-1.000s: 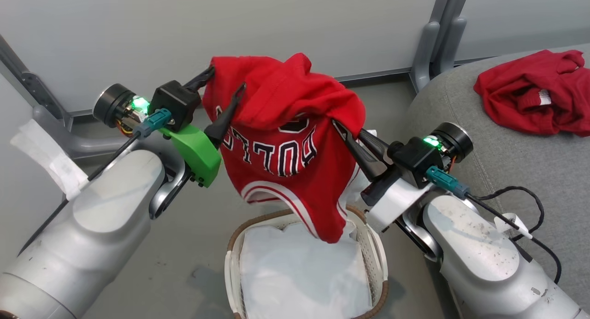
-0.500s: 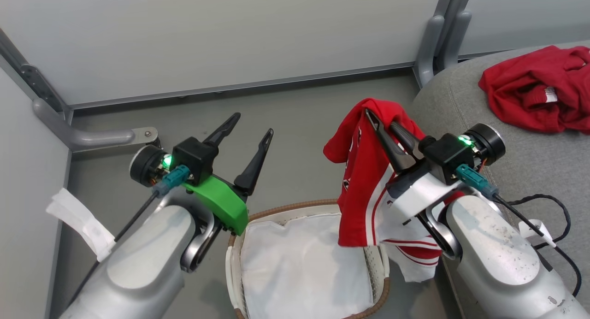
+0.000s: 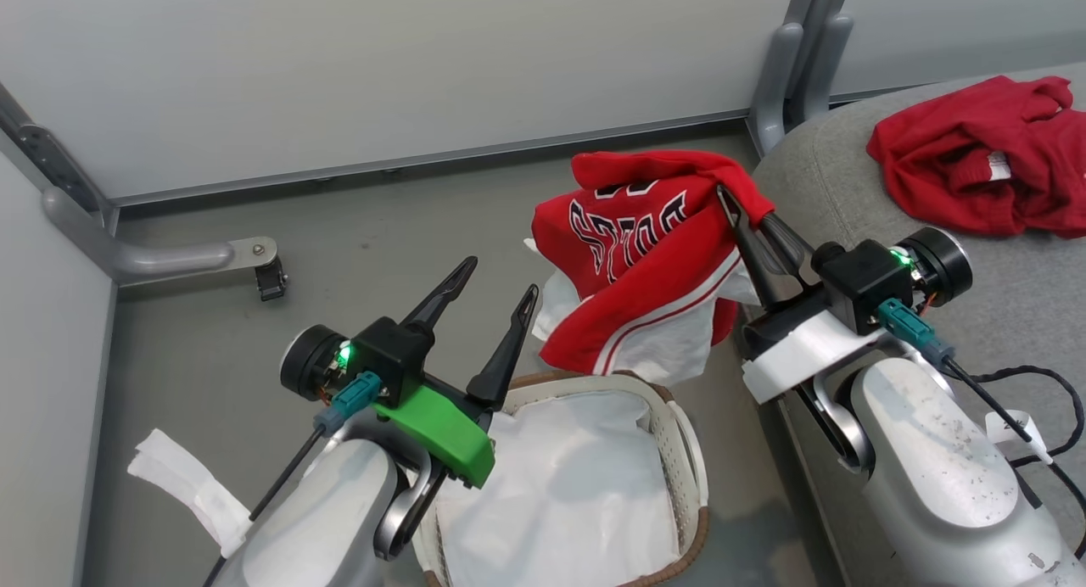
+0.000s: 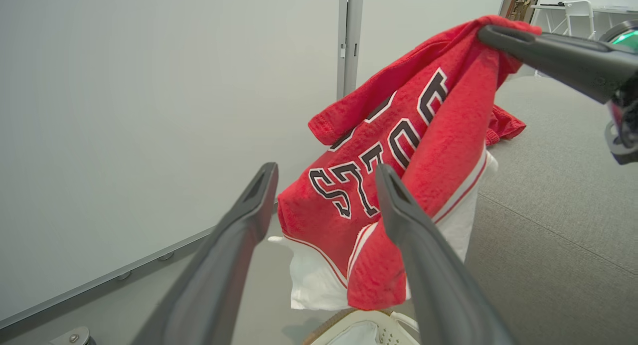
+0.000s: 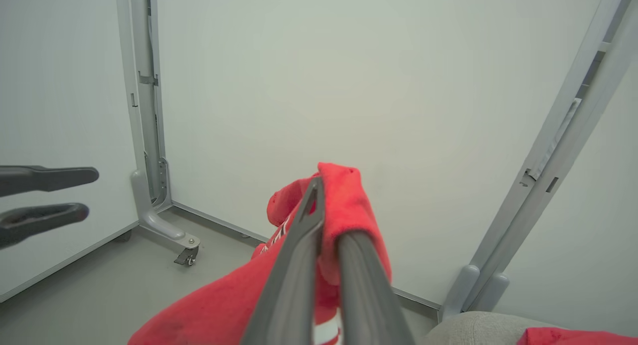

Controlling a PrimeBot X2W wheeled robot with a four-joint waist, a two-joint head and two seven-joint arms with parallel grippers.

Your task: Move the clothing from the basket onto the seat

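red-and-white jersey point(image 3: 645, 256), grey seat point(image 3: 976, 282), white basket point(image 3: 691, 451)

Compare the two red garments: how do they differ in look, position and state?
The jersey carries black-and-white lettering and white trim; the plain garment is red but for a small white patch. The jersey hangs in the air, pinched in the right gripper; the plain garment lies crumpled on the seat. Both are red fabric, out of the basket.

Left gripper point(image 3: 501, 275) was found at near left, fingers spread wide, pointing far and slightly right from the pale left forearm point(image 3: 322, 519). Right gripper point(image 3: 736, 204), farther and to the right, was clamped tight on the jersey point(image 3: 636, 256), fingers angled far-left.
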